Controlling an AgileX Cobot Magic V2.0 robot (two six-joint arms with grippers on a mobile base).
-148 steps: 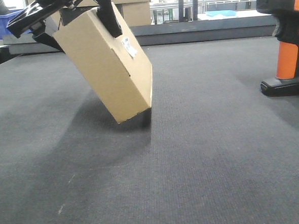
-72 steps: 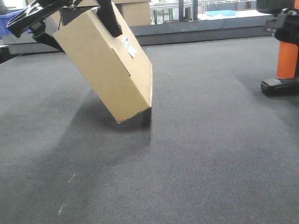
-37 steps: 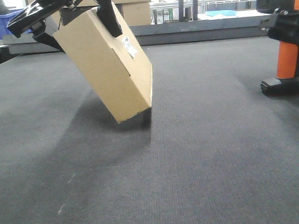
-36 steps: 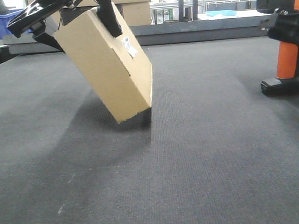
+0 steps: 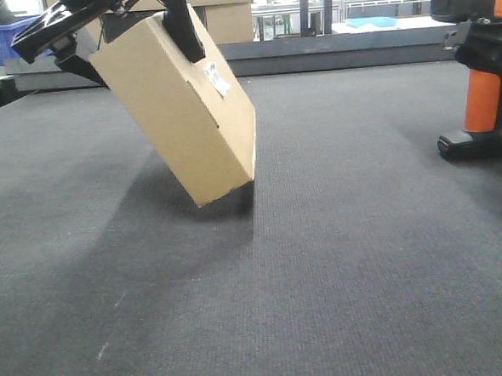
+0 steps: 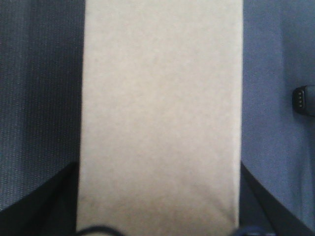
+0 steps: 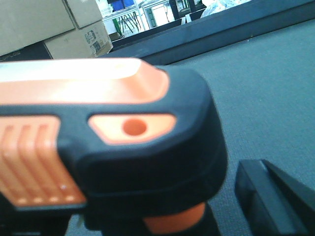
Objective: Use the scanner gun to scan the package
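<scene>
Left gripper (image 5: 136, 50) is seen clamped on the upper end of the package (image 5: 187, 115), which is held tilted at about ten o'clock in the front view. Its white label (image 5: 217, 79) is turned toward three o'clock. Whether its lower corner touches the dark mat (image 5: 325, 277) cannot be told. The scanner gun (image 5: 487, 105) is stood upright at about two o'clock, well apart. The right gripper (image 5: 491, 50) is placed at its handle; it is open.

Open grey bench (image 5: 341, 268) stretches between the tilted package (image 5: 178, 116) toward its left edge and the scanner gun (image 5: 484, 97) at the right edge.
</scene>
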